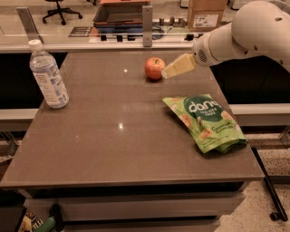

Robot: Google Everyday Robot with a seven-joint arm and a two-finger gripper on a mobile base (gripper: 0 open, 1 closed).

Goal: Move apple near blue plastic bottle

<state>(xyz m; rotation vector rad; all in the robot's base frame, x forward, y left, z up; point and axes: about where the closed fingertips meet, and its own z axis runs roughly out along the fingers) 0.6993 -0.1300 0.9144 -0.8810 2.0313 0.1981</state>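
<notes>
The apple (154,68) is small, round and red-orange and sits on the brown table (118,149) toward its far middle. The blue plastic bottle (48,75) stands upright at the table's far left, clear with a white cap and pale label. My gripper (166,73) reaches in from the right on a white arm (253,31). Its pale yellow fingers (177,66) point left, and the tip is just right of the apple, close to it.
A green snack bag (206,121) lies on the table's right side, below the gripper. Behind the table runs a counter (136,34) with a cardboard box (206,13) and a tray. The table's front edge is near the bottom.
</notes>
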